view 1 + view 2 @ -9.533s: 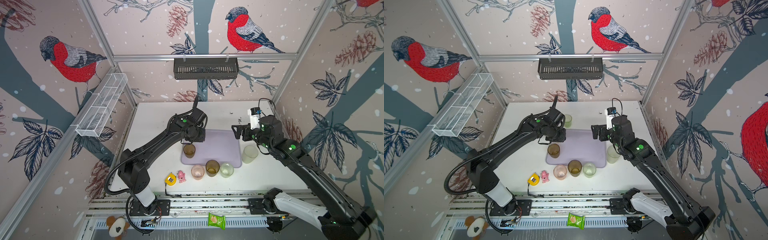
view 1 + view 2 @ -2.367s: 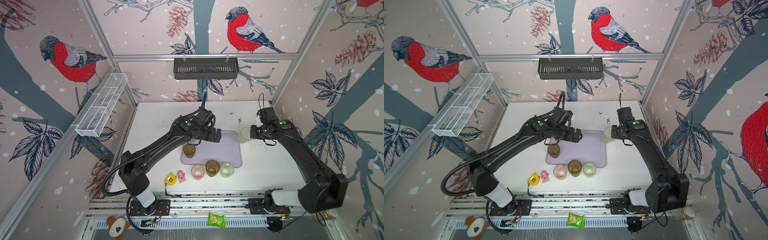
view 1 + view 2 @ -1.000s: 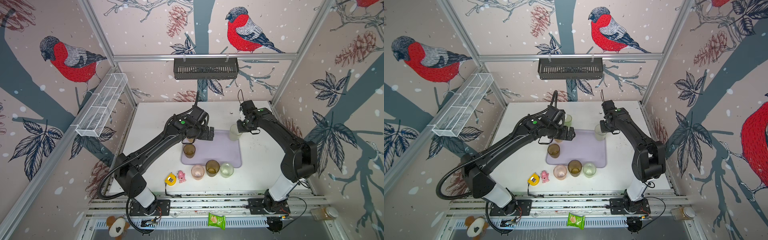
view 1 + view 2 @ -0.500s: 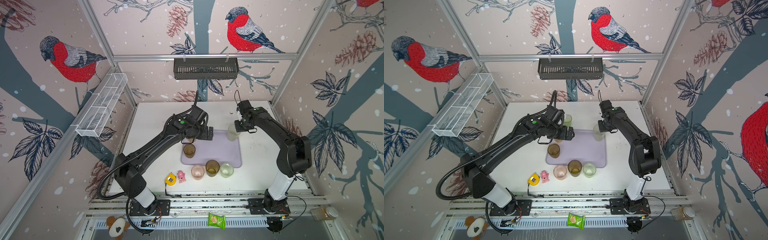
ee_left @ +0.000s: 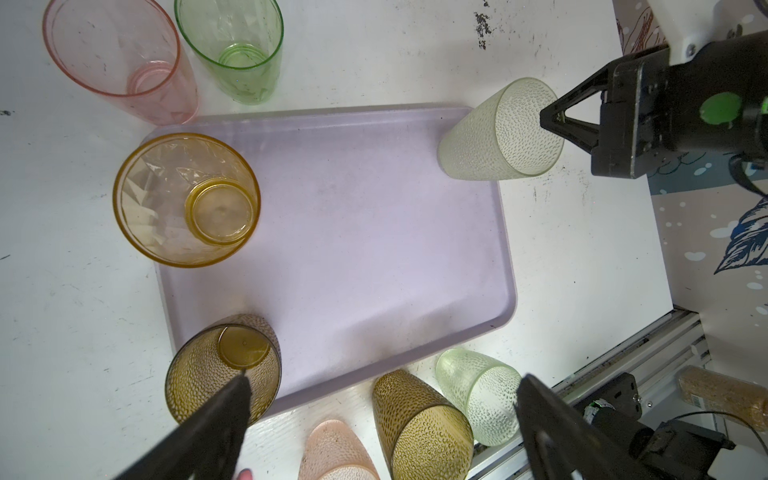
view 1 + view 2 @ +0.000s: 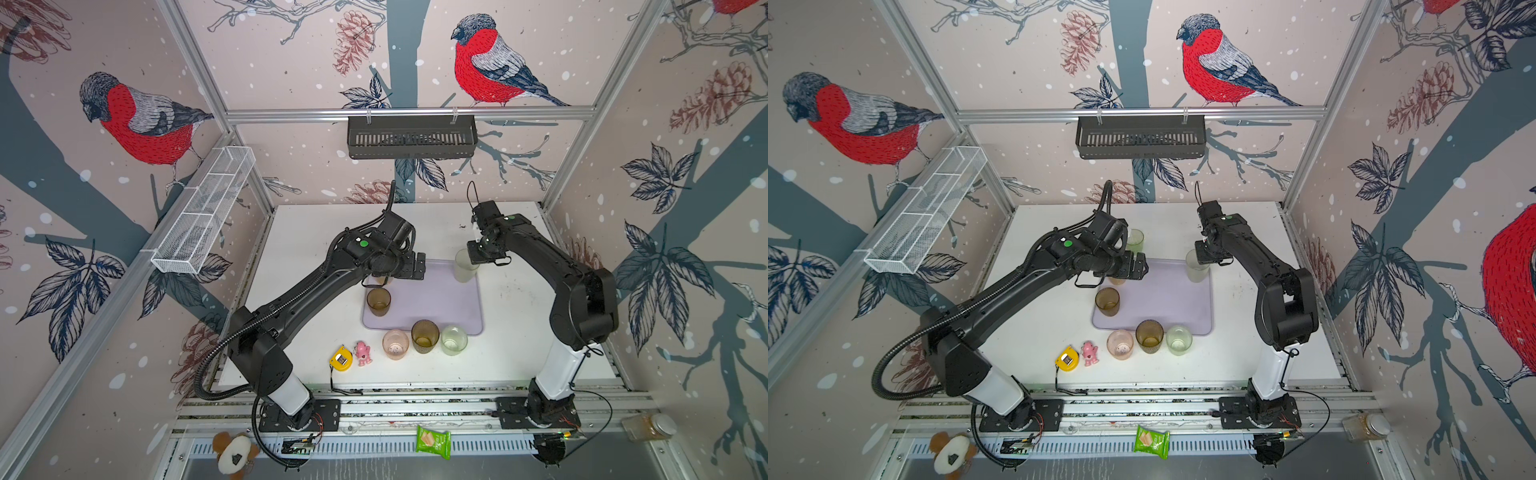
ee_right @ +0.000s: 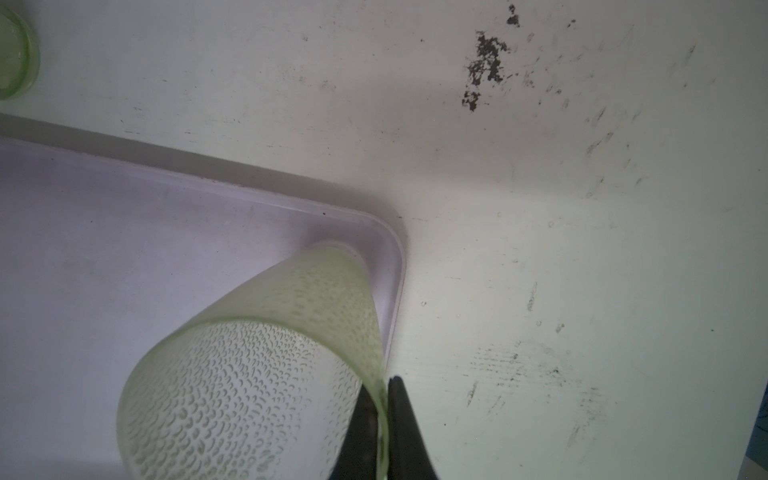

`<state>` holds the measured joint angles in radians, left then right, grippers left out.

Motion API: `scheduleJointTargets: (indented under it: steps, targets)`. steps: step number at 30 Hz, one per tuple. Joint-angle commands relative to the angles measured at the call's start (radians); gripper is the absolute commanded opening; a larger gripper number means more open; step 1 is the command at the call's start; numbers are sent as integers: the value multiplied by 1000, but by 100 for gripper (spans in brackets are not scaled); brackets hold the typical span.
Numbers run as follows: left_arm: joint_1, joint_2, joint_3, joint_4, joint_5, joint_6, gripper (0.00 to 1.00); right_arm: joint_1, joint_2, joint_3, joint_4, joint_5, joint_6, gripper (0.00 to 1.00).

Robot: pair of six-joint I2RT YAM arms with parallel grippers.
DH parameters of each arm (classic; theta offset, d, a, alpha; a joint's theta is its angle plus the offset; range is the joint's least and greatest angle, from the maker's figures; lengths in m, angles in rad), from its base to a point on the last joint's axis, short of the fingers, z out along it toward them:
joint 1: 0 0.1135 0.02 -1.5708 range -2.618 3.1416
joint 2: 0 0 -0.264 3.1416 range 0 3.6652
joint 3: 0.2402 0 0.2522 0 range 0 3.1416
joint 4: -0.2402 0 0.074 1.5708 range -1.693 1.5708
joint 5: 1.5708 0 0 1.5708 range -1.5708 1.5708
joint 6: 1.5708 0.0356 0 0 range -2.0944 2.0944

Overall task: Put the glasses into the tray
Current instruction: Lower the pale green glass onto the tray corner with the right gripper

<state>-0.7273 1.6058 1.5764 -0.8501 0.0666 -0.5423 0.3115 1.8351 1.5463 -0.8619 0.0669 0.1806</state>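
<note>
The lavender tray [image 6: 432, 299] [image 6: 1163, 299] [image 5: 353, 232] lies mid-table. My right gripper [image 6: 476, 257] [image 6: 1204, 257] [image 7: 384, 386] is shut on the rim of the tall frosted glass [image 6: 464, 268] [image 5: 490, 137] [image 7: 257, 374], whose base is in the tray's far right corner. My left gripper [image 6: 415, 266] [image 5: 384, 378] hangs open and empty over the tray's far left. An amber glass [image 5: 187, 199] and a brown glass [image 6: 378, 302] [image 5: 224, 370] stand in the tray. Pink [image 6: 395, 344], brown [image 6: 425, 336] and pale green [image 6: 454, 340] glasses stand before it. Pink [image 5: 120, 62] and green [image 5: 232, 45] [image 6: 1135, 241] glasses stand behind it.
A yellow tape measure [image 6: 341, 358] and a pink toy figure [image 6: 363, 353] sit left of the front glasses. A black slatted basket [image 6: 411, 137] hangs on the back wall and a white wire basket [image 6: 203, 216] on the left wall.
My right gripper has carried the frosted glass from the table right of the tray leftward to the tray's far right corner. The left gripper has hardly moved in the last second.
</note>
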Motion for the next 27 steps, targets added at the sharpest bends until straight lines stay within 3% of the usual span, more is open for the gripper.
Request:
scheduleJointTargets:
  steps: [1, 17, 27]
  targets:
    - [2, -3, 5, -1, -13, -2, 99, 0, 5, 12, 1, 3, -6, 4]
    - [5, -5, 2, -7, -17, -4, 99, 1, 15, 10, 1, 0, -6, 9]
    - [6, -7, 7, -7, -19, -4, 99, 4, 15, 23, 1, 2, -6, 24]
